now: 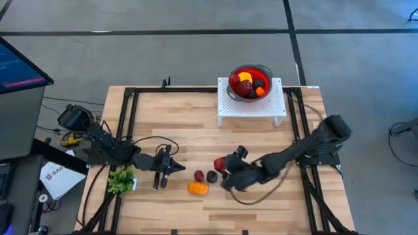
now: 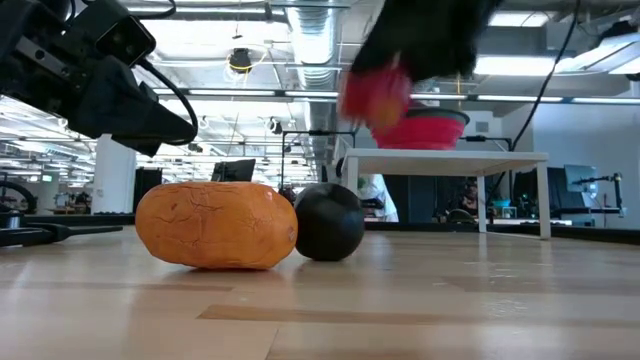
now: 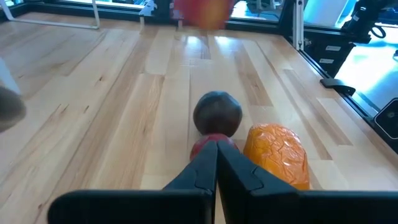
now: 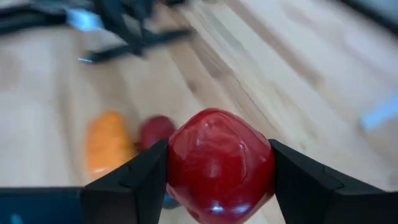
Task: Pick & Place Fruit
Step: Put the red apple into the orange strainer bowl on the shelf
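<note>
The wooden table (image 1: 261, 202) carries a white stand (image 1: 251, 104) at its far edge, and a red bowl (image 1: 251, 83) on the stand holds several fruit: red, yellow, orange and dark pieces. The right arm reaches in from the right toward the middle, and its gripper (image 4: 219, 171) pinches a red fruit (image 4: 221, 165) between its two fingers, held above the tabletop. The left arm lies along the left side, its gripper (image 1: 171, 167) pointing at the loose fruit with the fingers pressed together. Beside that arm, near the left edge, sits a leafy green bunch (image 1: 121, 179). In the middle of the table lie an orange fruit (image 1: 198, 188), a dark fruit (image 1: 212, 176) just to its right and farther back, and a small red fruit (image 1: 198, 175) left of the dark one.
</note>
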Robot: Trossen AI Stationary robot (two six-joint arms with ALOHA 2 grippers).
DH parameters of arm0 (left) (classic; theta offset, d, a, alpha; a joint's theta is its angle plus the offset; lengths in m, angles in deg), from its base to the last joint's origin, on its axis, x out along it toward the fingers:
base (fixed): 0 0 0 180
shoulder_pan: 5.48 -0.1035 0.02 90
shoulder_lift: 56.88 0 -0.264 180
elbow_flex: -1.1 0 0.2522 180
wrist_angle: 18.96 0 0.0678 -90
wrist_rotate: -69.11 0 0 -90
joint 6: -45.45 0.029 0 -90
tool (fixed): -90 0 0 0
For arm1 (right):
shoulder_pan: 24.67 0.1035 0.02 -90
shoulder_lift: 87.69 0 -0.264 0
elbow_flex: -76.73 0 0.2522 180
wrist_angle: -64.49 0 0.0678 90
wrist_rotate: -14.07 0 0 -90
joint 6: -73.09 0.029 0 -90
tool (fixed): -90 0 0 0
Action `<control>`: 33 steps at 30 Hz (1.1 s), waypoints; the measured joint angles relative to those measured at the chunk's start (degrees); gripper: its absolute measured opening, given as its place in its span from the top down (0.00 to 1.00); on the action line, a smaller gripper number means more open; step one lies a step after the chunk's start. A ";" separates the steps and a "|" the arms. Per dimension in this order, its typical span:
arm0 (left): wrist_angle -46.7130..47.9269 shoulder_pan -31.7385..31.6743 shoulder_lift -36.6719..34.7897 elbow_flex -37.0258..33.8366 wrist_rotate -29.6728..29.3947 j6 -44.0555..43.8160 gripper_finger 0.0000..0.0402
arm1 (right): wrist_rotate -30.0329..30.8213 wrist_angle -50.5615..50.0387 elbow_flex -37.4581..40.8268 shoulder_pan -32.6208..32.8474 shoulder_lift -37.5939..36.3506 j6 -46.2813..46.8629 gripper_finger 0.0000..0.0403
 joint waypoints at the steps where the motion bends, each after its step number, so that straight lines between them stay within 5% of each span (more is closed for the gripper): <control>1: -0.05 0.00 0.00 0.00 0.00 -0.01 1.00 | 0.02 0.70 0.25 0.65 -1.98 -3.36 0.42; 10: -0.21 -1.22 0.00 0.00 0.00 -0.02 1.00 | 6.96 10.58 0.27 -2.66 -19.49 -32.17 0.43; 18: -0.48 -1.22 0.00 0.00 0.00 -0.02 1.00 | 15.51 1.88 0.27 -26.42 -30.12 -26.63 0.42; 26: -0.52 -1.22 0.00 0.00 0.00 -0.02 1.00 | -12.34 -6.11 0.27 -58.81 -29.64 -16.75 0.41; 33: -0.56 -1.22 0.00 0.00 0.00 -0.02 1.00 | -21.61 -7.14 0.27 -69.22 -24.39 -14.34 0.41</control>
